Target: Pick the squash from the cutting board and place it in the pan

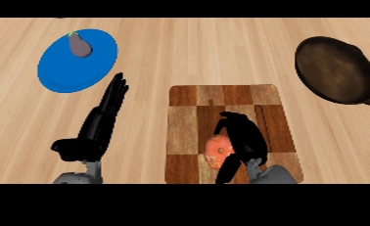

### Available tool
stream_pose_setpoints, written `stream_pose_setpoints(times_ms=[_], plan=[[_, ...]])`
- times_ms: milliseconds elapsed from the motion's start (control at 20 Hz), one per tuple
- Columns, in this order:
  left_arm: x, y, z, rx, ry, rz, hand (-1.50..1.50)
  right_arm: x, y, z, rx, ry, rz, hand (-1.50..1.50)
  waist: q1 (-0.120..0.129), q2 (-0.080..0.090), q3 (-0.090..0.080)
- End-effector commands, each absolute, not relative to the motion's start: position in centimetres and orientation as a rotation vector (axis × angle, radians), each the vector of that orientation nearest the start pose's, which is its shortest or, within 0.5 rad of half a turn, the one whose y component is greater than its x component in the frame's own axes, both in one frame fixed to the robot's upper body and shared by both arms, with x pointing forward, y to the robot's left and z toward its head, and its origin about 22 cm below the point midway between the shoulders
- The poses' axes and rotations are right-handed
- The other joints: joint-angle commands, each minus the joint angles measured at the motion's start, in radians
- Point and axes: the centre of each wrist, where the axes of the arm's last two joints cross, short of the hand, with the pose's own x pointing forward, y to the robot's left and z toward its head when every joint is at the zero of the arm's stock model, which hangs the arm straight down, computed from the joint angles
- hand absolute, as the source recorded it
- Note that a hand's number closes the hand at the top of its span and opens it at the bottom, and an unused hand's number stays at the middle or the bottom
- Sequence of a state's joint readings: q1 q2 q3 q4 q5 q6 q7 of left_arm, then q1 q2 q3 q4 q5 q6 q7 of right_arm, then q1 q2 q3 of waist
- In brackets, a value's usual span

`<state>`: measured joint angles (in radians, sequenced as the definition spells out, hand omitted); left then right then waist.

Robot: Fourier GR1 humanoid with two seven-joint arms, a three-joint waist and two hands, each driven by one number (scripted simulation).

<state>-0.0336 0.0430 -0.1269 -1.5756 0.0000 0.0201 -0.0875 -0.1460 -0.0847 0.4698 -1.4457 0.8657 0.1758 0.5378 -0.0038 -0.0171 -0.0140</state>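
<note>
An orange squash (216, 151) lies on the checkered wooden cutting board (196, 107), near the board's front edge. My right hand (243, 137) is over it, with fingers and thumb curled round its right side, hiding part of it. The dark brown pan (335, 71) sits at the far right of the counter, well away from the board and cut off by the view's edge. My left hand (101, 120) rests left of the board, fingers straight and pointing away, holding nothing.
A blue plate (69, 68) sits at the back left with a purple eggplant (80, 46) on it. Bare wooden counter stretches between the cutting board and the pan.
</note>
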Motion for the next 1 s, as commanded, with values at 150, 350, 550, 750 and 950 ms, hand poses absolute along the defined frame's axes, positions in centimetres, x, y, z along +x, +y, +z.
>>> stream_pose_setpoints(times_ms=[150,350,550,750,950], plan=[[23.3,20.1,0.4,-0.073,-1.693,-0.132,0.00,25.2,-10.6,-2.3,-0.621,-1.043,1.175,1.50,0.010,0.017,0.014],[24.9,20.7,1.7,-0.058,-1.686,-0.113,0.00,24.3,-13.3,-1.9,-0.717,-1.113,1.174,1.50,0.004,0.017,0.014],[25.3,19.7,0.8,-0.044,-1.694,-0.128,0.00,23.8,-13.4,1.3,-0.851,-1.233,1.040,1.50,-0.001,0.015,0.014],[24.1,20.3,1.3,-0.062,-1.677,-0.129,0.00,21.3,-20.0,2.0,-0.754,-1.349,1.223,1.50,-0.004,0.014,0.014],[23.6,21.5,0.6,-0.041,-1.697,-0.120,0.00,20.7,-23.2,5.9,-0.812,-1.487,1.234,1.50,-0.007,0.013,0.014]])
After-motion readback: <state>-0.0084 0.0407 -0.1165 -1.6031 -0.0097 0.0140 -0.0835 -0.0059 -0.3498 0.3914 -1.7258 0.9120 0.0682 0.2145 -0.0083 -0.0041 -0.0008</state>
